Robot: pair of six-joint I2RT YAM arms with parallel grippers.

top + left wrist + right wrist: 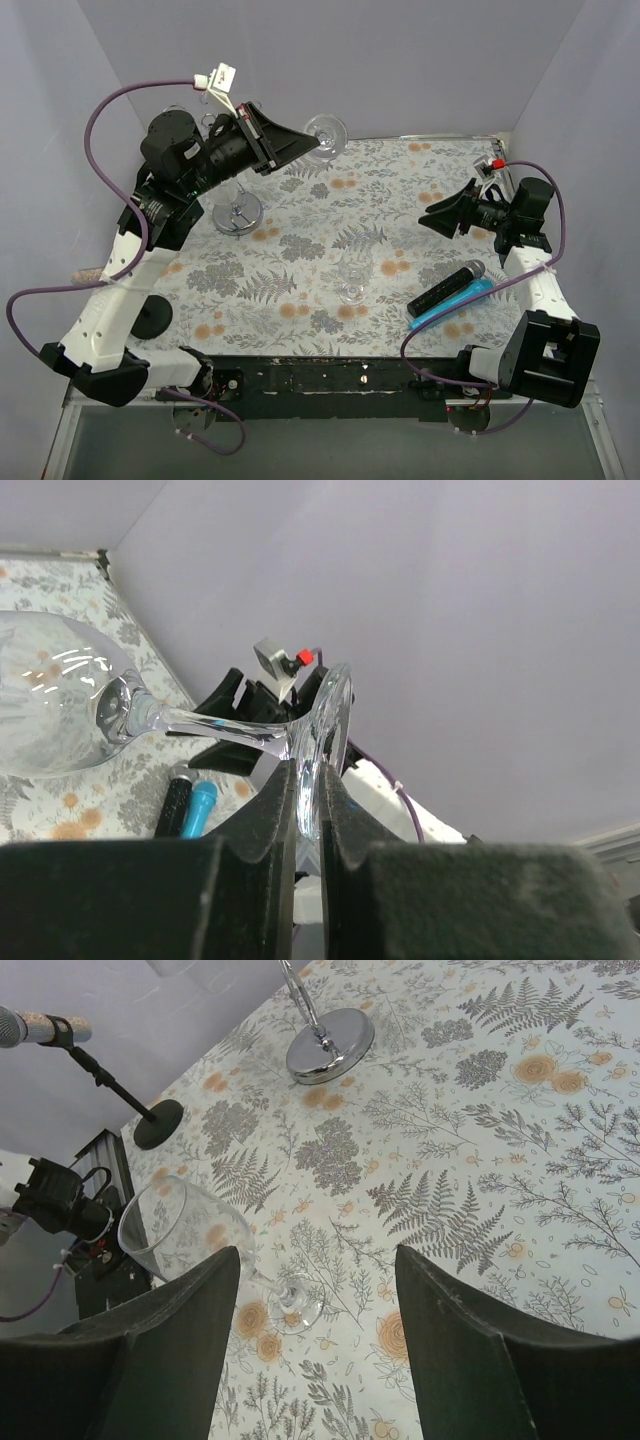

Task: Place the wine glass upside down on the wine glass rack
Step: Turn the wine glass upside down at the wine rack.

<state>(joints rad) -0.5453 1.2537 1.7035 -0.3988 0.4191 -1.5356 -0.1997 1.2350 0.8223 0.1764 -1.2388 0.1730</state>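
My left gripper (312, 143) is raised near the back wall and is shut on the round foot of a clear wine glass (327, 134). In the left wrist view the jaws (308, 780) pinch the foot (325, 725), and the stem and bowl (55, 695) stick out sideways. The wine glass rack shows its round shiny base (238, 216) on the table below my left arm, which hides most of its top. The base also shows in the right wrist view (330, 1045). My right gripper (437, 216) is open and empty above the table's right side.
A second wine glass (352, 280) stands upright mid-table, seen between my right fingers (190, 1235). A black and a blue microphone (450, 290) lie at the front right. A microphone stand (152, 316) is at the front left. Walls close in at the back and sides.
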